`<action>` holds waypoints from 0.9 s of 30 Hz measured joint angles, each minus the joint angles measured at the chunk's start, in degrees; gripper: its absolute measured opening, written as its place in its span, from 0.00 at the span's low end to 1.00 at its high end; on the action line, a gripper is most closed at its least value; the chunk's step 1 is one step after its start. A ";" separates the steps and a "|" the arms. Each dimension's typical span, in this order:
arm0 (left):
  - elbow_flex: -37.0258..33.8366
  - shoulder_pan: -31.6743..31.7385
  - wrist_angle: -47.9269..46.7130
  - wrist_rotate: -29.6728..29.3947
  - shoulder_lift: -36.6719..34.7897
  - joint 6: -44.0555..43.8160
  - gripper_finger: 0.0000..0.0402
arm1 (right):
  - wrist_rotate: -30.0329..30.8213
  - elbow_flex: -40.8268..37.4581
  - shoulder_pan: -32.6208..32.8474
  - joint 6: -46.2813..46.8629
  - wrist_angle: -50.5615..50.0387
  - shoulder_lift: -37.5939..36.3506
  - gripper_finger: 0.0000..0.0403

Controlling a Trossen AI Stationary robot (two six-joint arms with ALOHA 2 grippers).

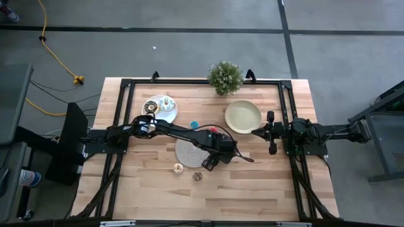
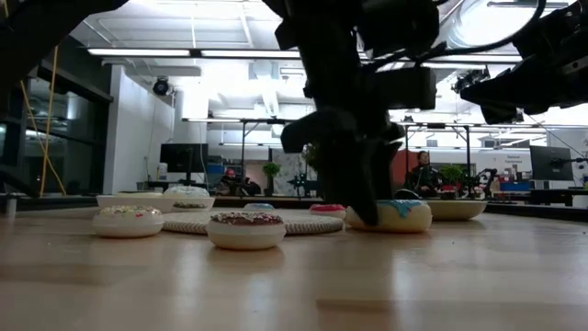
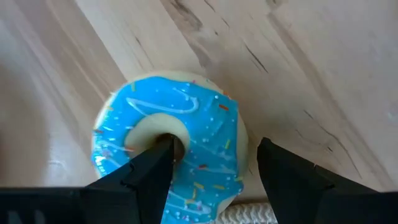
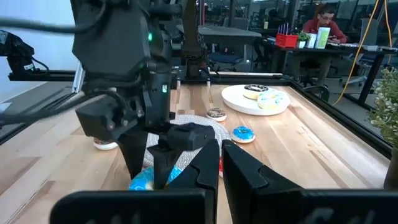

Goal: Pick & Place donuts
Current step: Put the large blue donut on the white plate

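1 finger of the spread left gripper (image 3: 211, 171) sits inside a glossy blue-iced ring donut (image 3: 171, 149) on wood-grain table (image 3: 298, 56).

Bright overhead light, backlit blurry foreground.

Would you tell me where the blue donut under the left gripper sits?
The blue donut lies on the bare table, against the woven mat's right edge, between the left gripper's open fingers.

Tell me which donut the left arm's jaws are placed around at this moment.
The blue-iced donut with sprinkles, lying beside the woven mat. One jaw sits in its hole, the other outside its ring; the other donuts lie untouched.
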 joint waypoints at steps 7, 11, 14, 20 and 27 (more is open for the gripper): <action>-0.02 0.00 0.01 0.00 0.14 0.00 0.51 | 0.02 0.00 -0.01 0.00 0.01 -0.01 0.03; -0.02 0.02 0.04 -0.04 0.14 -0.02 0.44 | 0.02 0.00 0.00 0.00 0.01 0.00 0.03; -0.02 0.02 0.01 -0.07 0.14 -0.02 0.39 | 0.02 0.00 0.00 0.00 0.01 -0.02 0.03; -0.02 -0.04 0.01 -2.82 0.14 -0.06 0.33 | 0.02 0.00 0.00 0.00 -0.01 0.00 0.03; 2.85 0.02 -3.75 -4.56 0.18 -0.36 0.33 | 0.02 0.00 -0.02 0.00 -0.01 0.00 0.03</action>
